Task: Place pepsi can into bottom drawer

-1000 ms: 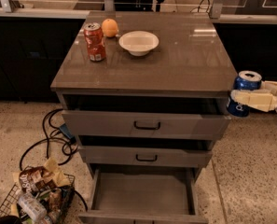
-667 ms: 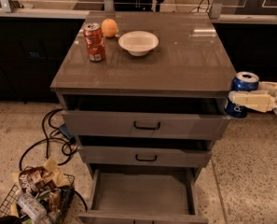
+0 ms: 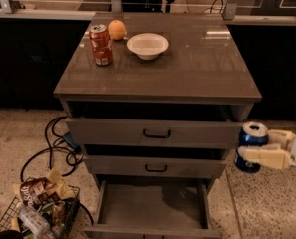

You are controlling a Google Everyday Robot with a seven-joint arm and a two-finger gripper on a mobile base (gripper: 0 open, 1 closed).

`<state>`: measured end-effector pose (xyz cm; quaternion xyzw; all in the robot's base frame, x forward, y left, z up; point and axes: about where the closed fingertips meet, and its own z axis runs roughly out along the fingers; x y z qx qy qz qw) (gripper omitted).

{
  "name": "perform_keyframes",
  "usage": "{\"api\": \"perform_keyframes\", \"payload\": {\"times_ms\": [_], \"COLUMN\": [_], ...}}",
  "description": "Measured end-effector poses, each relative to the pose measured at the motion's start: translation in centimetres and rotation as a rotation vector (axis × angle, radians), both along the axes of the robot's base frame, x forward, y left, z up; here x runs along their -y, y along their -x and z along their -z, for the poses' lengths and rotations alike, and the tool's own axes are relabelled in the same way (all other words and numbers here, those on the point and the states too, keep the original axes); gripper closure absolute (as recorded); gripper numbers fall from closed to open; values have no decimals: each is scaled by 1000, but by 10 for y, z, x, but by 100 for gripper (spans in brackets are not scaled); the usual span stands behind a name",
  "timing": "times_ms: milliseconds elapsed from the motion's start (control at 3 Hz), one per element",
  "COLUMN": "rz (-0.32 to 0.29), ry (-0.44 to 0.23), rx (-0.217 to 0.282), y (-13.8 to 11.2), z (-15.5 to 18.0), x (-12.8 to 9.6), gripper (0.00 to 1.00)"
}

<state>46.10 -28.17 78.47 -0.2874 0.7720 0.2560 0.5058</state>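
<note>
The gripper point(image 3: 249, 152) is coming in from the right edge of the view and is clamping the pepsi can point(image 3: 253, 135). One cream finger is lying across the front of the can's blue body, and the other one seems to be sitting behind it, though the can is hiding most of it. The can is staying upright, with its silver top facing up.

Against the pictures from a second ago, the can is now sitting clearly lower. Then it was hanging about level with the front edge of the cabinet top point(image 3: 197, 63); now it is hanging beside the right ends of the top drawer point(image 3: 112, 132) and the middle drawer point(image 3: 112, 166). It is also drifting a little toward the cabinet. Nothing else is moving: the red-orange soda can point(image 3: 101, 44), the orange point(image 3: 116, 29) and the white bowl point(image 3: 147, 45) are standing where they stood.

For the task this is meaning that the arm is in the lowering part of the carry. The bottom drawer point(image 3: 147, 203) is standing pulled out, and its grey floor is showing bare. The can is still outside it, above and to the right of its opening. In my judgement the can is needing to go lower and then leftward over the right wall of the drawer. The corner of the middle drawer is the place where it could knock.
</note>
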Motion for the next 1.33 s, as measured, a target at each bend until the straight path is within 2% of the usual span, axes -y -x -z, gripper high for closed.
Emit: {"api": "perform_keyframes", "payload": {"times_ms": [333,667,1000,1333], "rz": [-41,-73,-89,-90], "ry": [-62,-206,-267,-267], "rx": [-43,-82,-99,-99], "y": [34,49,47,47], "z": [43,104,138,138], "x": [-13,-53,-74,-75], "gripper": [100,100,100,100]}}
